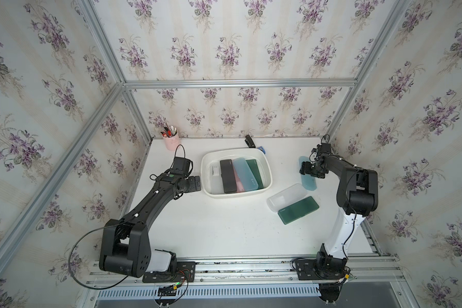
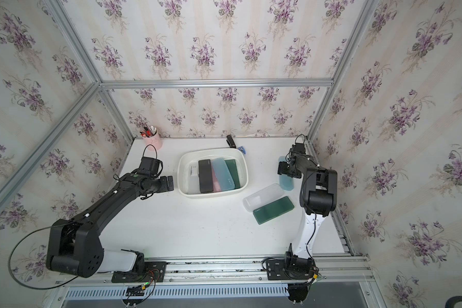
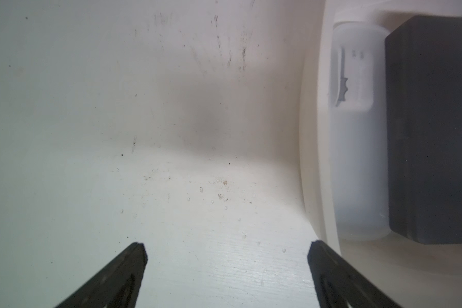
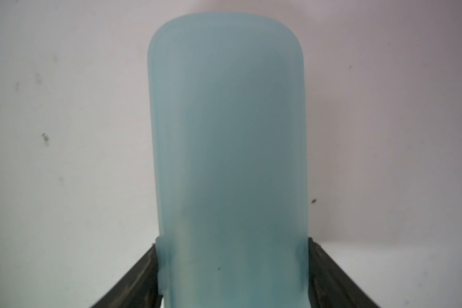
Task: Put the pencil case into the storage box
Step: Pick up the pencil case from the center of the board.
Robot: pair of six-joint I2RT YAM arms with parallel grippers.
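Pencil case (image 1: 308,184), light blue: where do you have it? (Q)

At the right of the frame in both top views, with the desk (image 1: 224,226) behind it, well apart from the storage box (image 1: 235,194). Your right end effector (image 4: 234,242) has closed across its width, with one finger against each long side. Whether the case has left the desk cannot be told. (A)

And your left end effector (image 3: 227,247)? (Q)

Spread wide and holding nothing, just beside the box's left wall. (A)

How far along are you? (Q)

Judged from the layout, past halfway. The box, at centre frame, already holds five cases side by side: a frosted case (image 1: 215,170), a black case (image 1: 228,176), a pink case (image 1: 239,185), a pale-blue case (image 1: 247,173) and a green case (image 1: 255,169). Three remain outside: the one you grip, plus a clear case (image 1: 287,197) and a dark-green case (image 1: 298,210), which touch each other to the lower right of the box. For this one you have yet to carry it left over the rim and release it. The box floor looks crowded, so the case will probably rest on top of the others. (A)
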